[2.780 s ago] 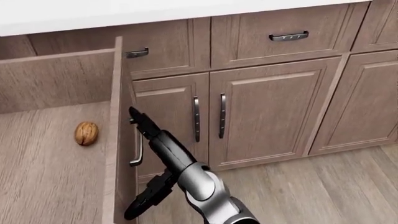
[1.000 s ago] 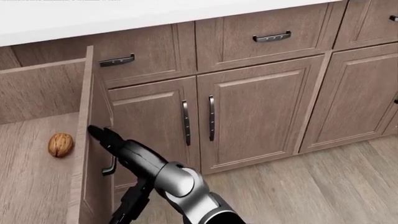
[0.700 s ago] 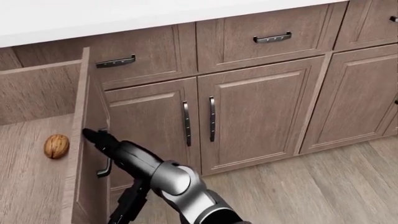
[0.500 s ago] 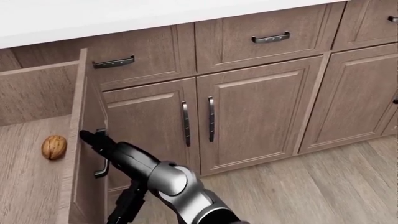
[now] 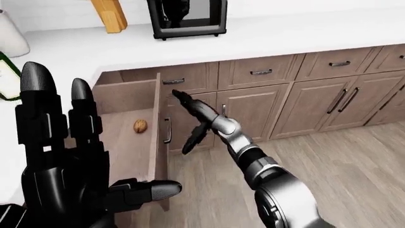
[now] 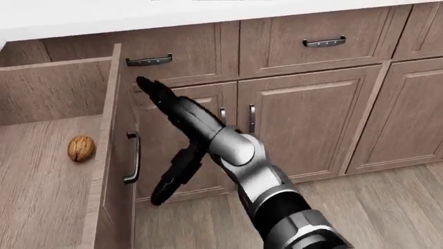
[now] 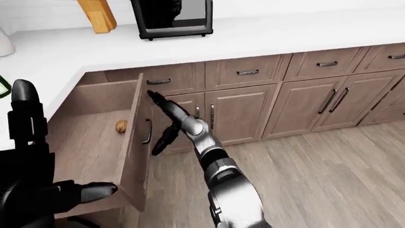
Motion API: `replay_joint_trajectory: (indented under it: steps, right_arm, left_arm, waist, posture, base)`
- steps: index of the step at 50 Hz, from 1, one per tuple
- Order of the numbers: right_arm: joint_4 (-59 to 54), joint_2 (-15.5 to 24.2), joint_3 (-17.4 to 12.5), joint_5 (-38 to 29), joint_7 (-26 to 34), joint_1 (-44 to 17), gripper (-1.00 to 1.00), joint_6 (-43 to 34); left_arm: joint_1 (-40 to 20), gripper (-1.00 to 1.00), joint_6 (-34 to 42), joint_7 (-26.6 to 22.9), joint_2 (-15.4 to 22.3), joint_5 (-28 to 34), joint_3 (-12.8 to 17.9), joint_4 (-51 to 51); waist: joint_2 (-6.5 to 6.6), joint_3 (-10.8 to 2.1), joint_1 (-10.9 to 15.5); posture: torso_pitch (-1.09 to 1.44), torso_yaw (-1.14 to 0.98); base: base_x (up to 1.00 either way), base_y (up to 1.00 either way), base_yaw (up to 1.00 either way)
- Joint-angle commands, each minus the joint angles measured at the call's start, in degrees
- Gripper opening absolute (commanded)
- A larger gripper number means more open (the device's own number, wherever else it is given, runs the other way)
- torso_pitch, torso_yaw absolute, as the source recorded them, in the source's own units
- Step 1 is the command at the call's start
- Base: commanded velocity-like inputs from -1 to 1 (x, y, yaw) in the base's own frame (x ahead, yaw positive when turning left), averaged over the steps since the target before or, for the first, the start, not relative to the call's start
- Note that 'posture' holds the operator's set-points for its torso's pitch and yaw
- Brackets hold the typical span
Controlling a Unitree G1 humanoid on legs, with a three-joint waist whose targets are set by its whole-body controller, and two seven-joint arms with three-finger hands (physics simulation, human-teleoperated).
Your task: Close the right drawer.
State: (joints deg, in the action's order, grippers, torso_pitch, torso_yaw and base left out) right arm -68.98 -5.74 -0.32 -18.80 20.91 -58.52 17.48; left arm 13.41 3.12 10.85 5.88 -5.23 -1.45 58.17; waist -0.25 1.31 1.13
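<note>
Wooden drawer (image 6: 110, 155) open, walnut (image 6: 80, 148) inside | right hand (image 6: 173, 135) fingers spread beside handle (image 6: 131, 158) | left hand (image 5: 70, 161) fingers open

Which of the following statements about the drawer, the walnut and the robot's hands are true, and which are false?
1. The drawer is fully shut. False: it stands pulled out.
2. A walnut lies inside the drawer. True.
3. The right hand grips the drawer handle. False: its open fingers are apart from the handle.
4. The left hand is raised with open fingers. True.
5. The cabinet doors below the counter are closed. True.
</note>
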Motion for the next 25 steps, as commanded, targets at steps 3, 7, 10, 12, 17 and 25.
replay_joint_trajectory:
  steps: [3, 7, 10, 12, 17, 25]
  right_arm:
    - [16.4, 4.4, -0.5, 4.0, -3.7, 2.9, 1.0, -3.1]
    - [54.3, 6.4, 0.9, 4.3, -4.8, 19.1, 1.0, -18.1]
    - [72.2, 7.1, 1.2, 4.8, -5.2, 28.2, 1.0, -26.0]
    - [82.8, 7.7, 1.1, 3.9, -5.8, 34.2, 1.0, -29.2]
    - [95.6, 8.0, -1.4, 5.9, -10.2, 45.5, 1.0, -29.7]
    - [99.1, 8.5, -4.2, 7.8, -18.0, 51.2, 1.0, -20.1]
  left_arm:
    - [-0.4, 1.0, -1.2, -0.5, -0.3, 0.7, -0.2, 1.8]
    - [-0.3, 1.0, -1.2, -1.1, -0.8, 1.1, -0.1, 1.8]
    - [-0.5, 1.0, -1.1, -1.1, -0.8, 0.9, 0.2, 1.8]
    - [-0.4, 1.0, -1.1, -1.1, -0.8, 1.2, 0.0, 1.8]
    - [-0.4, 1.0, -1.1, -1.3, -1.0, 1.5, -0.3, 1.8]
    - [-0.2, 1.0, -1.0, -1.8, -1.6, 2.6, -1.2, 1.8]
  waist:
    - [0.13, -1.0, 0.0]
    - [-0.5, -0.98, 0.5]
    - [-0.75, -0.65, 0.7]
    - [-0.76, -0.66, 0.4]
    - [-0.78, -0.86, 0.1]
    - [-0.27, -1.06, -0.6]
  posture:
    - [0.0, 0.0]
    - [0.0, 0.0]
    - [0.0, 0.0]
    - [0.0, 0.0]
    - [0.0, 0.0]
    - [0.0, 0.0]
  base:
    - [0.0, 0.0, 0.0]
    - [0.0, 0.0, 0.0]
    - [0.0, 0.0, 0.0]
    - [0.0, 0.0, 0.0]
    - [0.0, 0.0, 0.0]
    - [0.0, 0.0, 0.0]
